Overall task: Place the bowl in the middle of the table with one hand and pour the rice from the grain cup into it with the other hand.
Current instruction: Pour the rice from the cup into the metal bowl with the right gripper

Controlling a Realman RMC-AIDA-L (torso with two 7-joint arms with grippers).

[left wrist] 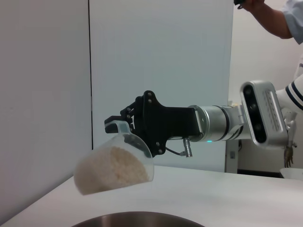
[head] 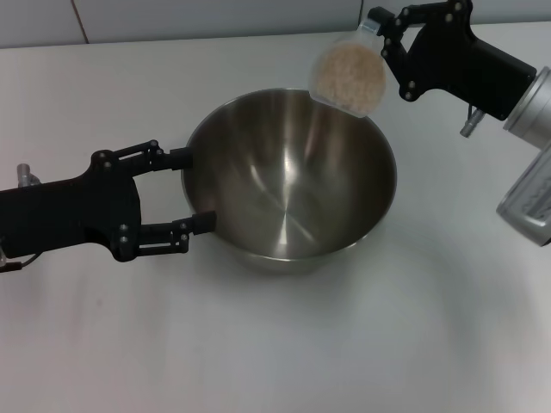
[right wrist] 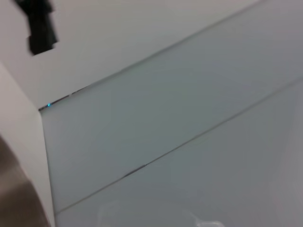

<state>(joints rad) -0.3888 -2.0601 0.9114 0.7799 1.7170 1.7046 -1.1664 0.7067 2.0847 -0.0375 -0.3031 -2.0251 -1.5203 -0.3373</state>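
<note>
The steel bowl (head: 258, 172) stands upright mid-table on the white table (head: 413, 344), and its inside looks bare. My left gripper (head: 196, 191) is open at the bowl's left side, with its fingers spread just above the rim. My right gripper (head: 379, 30) is shut on the clear grain cup (head: 347, 77) and holds it tilted over the bowl's far rim. The rice (head: 344, 73) is still inside the cup. In the left wrist view the tilted grain cup (left wrist: 118, 165) with its rice (left wrist: 111, 170) hangs above the bowl's rim (left wrist: 137, 218), held by the right gripper (left wrist: 120, 125).
A white wall runs along the table's far edge (head: 172, 26). A person (left wrist: 279, 19) stands behind the right arm, off the table. The right wrist view shows mostly wall panels.
</note>
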